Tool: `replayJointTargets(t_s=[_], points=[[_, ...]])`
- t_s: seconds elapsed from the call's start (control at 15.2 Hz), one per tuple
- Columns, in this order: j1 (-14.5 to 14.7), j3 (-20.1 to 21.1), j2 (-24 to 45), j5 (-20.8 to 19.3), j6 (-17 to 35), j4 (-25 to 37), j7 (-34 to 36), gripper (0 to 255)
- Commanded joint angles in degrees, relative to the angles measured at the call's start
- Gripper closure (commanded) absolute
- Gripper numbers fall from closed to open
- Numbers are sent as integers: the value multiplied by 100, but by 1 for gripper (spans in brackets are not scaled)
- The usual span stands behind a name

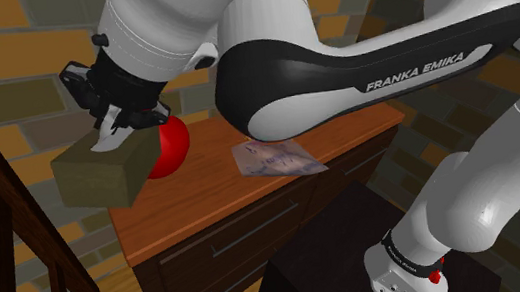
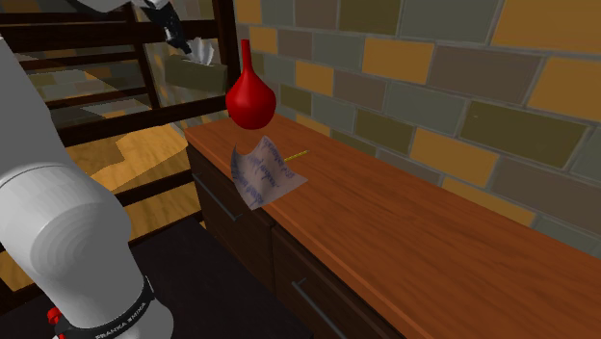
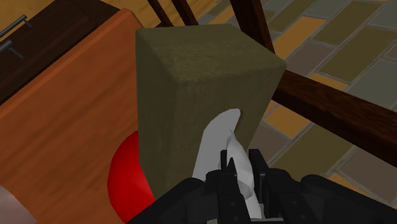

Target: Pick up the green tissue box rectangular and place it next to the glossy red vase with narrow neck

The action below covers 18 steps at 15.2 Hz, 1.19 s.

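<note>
Here, in the shoulder view, one olive tissue box (image 1: 100,176) is held aloft by the gripper (image 1: 112,137) just beside the one red vase (image 1: 171,145), presumably for lowering there. In the second exterior view, one crumpled wrapper (image 2: 265,173) is seen on the dresser (image 2: 433,241). In the wrist view, the white tissue (image 3: 219,143) is clasped, the box being probably too wide.

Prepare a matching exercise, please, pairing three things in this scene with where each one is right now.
Things:
1. tissue box
2. red vase
3. printed sheet

Places:
A. lying at the front edge of the dresser top
B. held in the air by the gripper
C. standing near the dresser's end

Pairs: 1-B, 2-C, 3-A.
</note>
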Motion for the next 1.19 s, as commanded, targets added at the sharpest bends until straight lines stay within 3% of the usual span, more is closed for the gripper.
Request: replayJointTargets(t_s=[0.0, 0.59, 1.12], points=[[-11, 0, 6, -52, 134, -130, 58, 255], [-122, 113, 207, -556, 701, -611, 549, 255], [-200, 182, 503, -1261, 1129, -926, 1173, 255]])
